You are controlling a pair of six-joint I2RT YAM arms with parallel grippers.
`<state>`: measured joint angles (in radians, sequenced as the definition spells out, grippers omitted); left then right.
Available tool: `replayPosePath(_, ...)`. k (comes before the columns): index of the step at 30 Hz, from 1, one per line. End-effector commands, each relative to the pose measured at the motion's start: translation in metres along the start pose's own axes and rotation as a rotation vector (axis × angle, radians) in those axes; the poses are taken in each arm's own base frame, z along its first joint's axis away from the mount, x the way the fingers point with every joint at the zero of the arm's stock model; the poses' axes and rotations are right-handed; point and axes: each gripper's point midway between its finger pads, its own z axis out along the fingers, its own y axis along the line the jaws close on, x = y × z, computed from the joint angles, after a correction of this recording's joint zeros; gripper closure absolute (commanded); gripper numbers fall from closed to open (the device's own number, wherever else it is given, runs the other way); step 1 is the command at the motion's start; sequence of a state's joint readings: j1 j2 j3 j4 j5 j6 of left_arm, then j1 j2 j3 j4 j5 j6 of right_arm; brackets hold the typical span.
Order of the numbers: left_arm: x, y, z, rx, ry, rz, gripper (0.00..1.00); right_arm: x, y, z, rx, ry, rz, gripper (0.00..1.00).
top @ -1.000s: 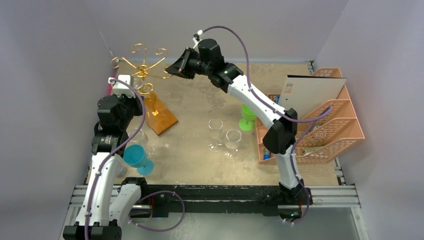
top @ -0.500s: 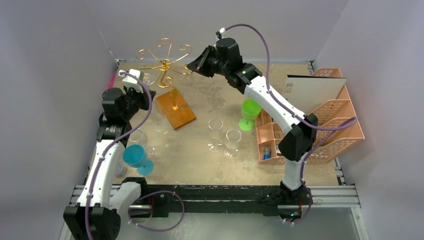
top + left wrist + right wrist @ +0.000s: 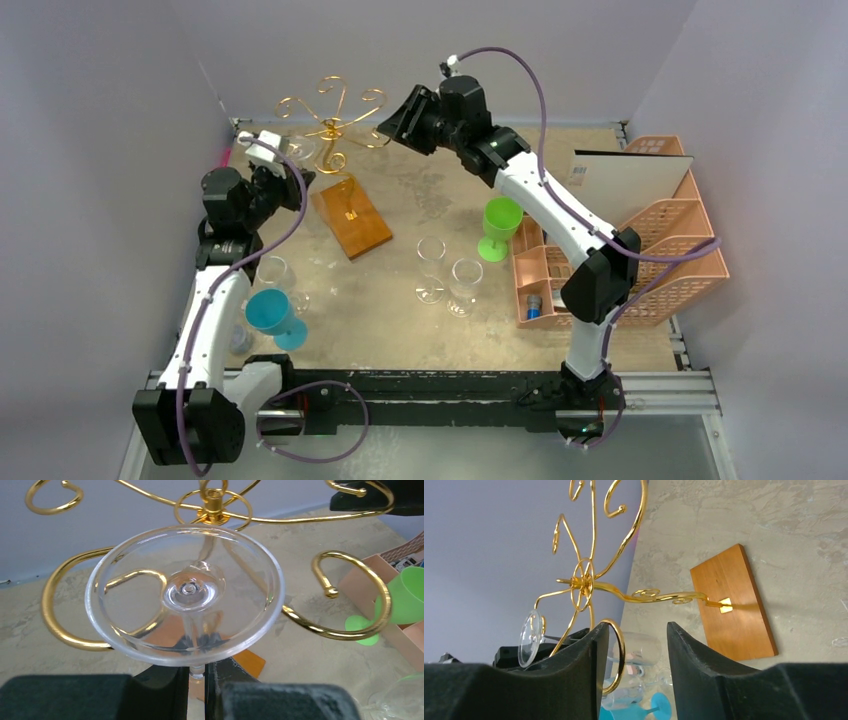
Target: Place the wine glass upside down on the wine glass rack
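The clear wine glass is held upside down, foot up, with my left gripper shut on its stem just below the foot. It hangs beside a curled arm of the gold wine glass rack, at the rack's left side in the top view; the bowl is hidden under the foot. The rack's wooden base lies on the table. My right gripper is open at the rack's right side. One gold curl stands between its fingers, against the left one.
Two clear glasses stand mid-table, with a green glass beside the pink lattice organiser. A blue glass and another clear glass sit by the left arm. Walls close in at the back and left.
The rack has shifted to the right and its base has turned. My right gripper has opened off the gold curl. My left gripper has carried the glass towards the rack.
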<state>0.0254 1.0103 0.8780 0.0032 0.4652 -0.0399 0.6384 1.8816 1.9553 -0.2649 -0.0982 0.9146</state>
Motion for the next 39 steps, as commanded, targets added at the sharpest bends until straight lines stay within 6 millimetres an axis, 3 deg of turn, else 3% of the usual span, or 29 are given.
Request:
replayPosePath(1,-0.041,0.011,-0.002,0.039,-0.115,0.033,1.0,-0.022,0.019,-0.025,-0.049,-0.058,-0.009,0.49)
replayPosePath(5,-0.046,0.016,-0.012,0.128,-0.135,-0.021,1.0,-0.026,0.024,-0.031,-0.07,-0.063,-0.011,0.44)
replayPosePath(13,-0.043,0.006,-0.011,0.232,-0.097,-0.003,1.0,-0.024,0.028,-0.033,-0.099,-0.045,-0.022,0.44)
replayPosePath(29,-0.032,0.038,-0.005,0.061,-0.089,-0.024,1.0,-0.017,0.052,-0.043,-0.221,0.008,-0.03,0.36)
replayPosePath(39,-0.03,0.049,0.003,0.061,-0.098,-0.001,1.0,-0.015,0.059,-0.045,-0.26,0.018,-0.022,0.36)
